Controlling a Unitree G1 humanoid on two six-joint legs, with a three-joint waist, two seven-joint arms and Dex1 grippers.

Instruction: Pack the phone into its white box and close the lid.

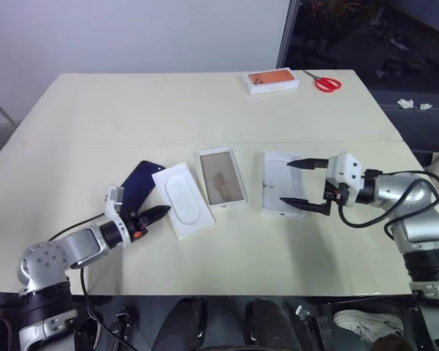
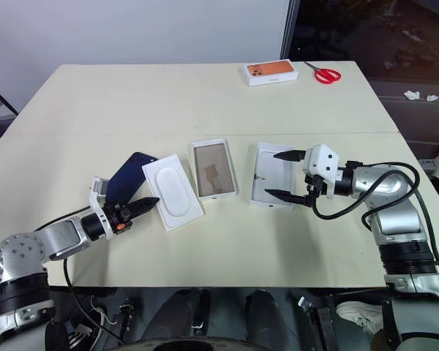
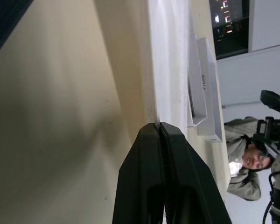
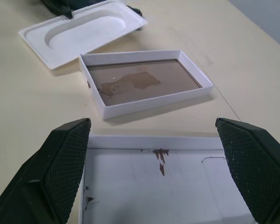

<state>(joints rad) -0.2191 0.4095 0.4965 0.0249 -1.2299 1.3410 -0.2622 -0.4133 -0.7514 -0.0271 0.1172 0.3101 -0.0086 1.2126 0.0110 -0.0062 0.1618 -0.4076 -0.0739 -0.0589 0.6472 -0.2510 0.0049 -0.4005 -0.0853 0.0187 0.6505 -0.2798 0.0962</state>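
The dark blue phone [image 1: 137, 183] lies on the table at the left, one edge tucked under the white insert tray [image 1: 184, 199]. My left gripper [image 1: 165, 210] is shut at the insert's left edge; the left wrist view shows that thin rim [image 3: 168, 70] running into the seam between the fingertips. To the right of the insert sits the white box [image 1: 222, 178], its tan floor bare. Further right the lid [image 1: 278, 183] lies with its plain white inside up. My right gripper [image 1: 298, 183] hovers open over the lid, nothing between its fingers [image 4: 65, 158].
At the table's far edge lie a white box with an orange phone picture [image 1: 272, 80] and red scissors [image 1: 326, 83]. A person [image 3: 245, 168] sits beyond the table in the left wrist view. The table's front edge runs just behind both arms.
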